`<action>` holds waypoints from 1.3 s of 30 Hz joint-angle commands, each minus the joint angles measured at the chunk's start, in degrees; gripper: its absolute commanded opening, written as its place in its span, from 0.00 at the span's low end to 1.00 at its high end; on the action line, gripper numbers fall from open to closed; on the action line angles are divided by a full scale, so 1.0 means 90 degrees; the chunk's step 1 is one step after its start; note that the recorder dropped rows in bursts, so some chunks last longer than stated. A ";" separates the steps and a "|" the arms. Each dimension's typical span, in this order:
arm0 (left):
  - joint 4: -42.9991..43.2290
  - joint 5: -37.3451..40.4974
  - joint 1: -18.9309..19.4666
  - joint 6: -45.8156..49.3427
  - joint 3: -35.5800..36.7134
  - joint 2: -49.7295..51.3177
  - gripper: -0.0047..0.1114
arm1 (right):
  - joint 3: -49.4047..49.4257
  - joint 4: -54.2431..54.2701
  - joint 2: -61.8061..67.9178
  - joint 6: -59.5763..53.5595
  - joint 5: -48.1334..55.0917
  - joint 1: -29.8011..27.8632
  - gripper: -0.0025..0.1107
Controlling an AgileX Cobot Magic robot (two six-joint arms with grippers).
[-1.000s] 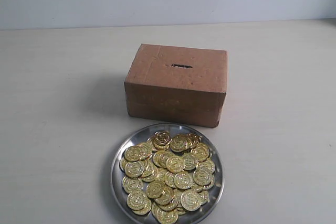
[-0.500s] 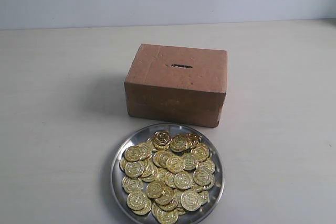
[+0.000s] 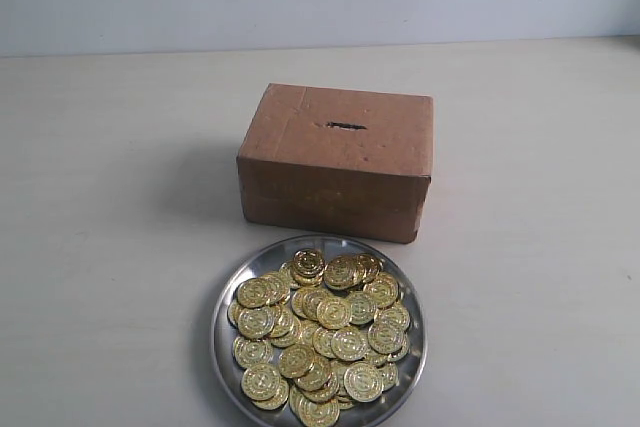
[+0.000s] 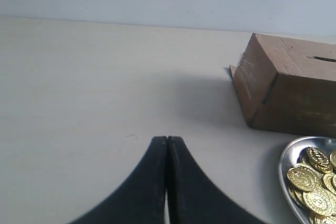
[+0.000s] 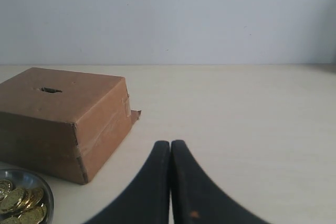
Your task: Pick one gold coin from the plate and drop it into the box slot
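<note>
Hovering aside, left gripper (image 4: 167, 145) and right gripper (image 5: 170, 145) are both closed and empty; gold coins (image 3: 325, 332) lie heaped on the plate (image 3: 221, 347) just before the box (image 3: 335, 187), its slot (image 3: 345, 126) facing upward for an easy drop.

**Coins heaped on plate, box behind**

I see the plate (image 3: 262, 259), round shiny silver with a low rim, at bottom centre of the exterior frame, its lower edge cut off. Gold coins (image 3: 325, 337) lie heaped and overlapping on it. The box (image 3: 340, 179), plain brown cardboard, stands mid-frame just above the plate; contact unclear. The slot (image 3: 345, 126), a short dark ragged slit, is in its top face.
</note>
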 commanded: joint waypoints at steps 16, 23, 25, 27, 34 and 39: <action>0.0498 -0.0038 0.0017 -0.0768 0.0023 -0.0039 0.04 | 0.0030 0.0002 -0.0042 0.0000 -0.0024 -0.0039 0.02; 0.0498 -0.0038 0.0017 -0.0770 0.0023 -0.0039 0.04 | 0.0030 0.0002 -0.0042 0.0000 -0.0024 -0.0039 0.02; 0.0498 -0.0038 0.0017 -0.0770 0.0023 -0.0039 0.04 | 0.0030 0.0002 -0.0042 0.0000 -0.0024 -0.0039 0.02; 0.0498 -0.0038 0.0017 -0.0770 0.0023 -0.0039 0.04 | 0.0030 0.0002 -0.0042 0.0000 -0.0024 -0.0039 0.02; 0.0498 -0.0038 0.0017 -0.0770 0.0023 -0.0039 0.04 | 0.0030 0.0002 -0.0042 0.0000 -0.0024 -0.0039 0.02; 0.0498 -0.0038 0.0017 -0.0770 0.0023 -0.0039 0.04 | 0.0030 0.0002 -0.0042 0.0000 -0.0024 -0.0039 0.02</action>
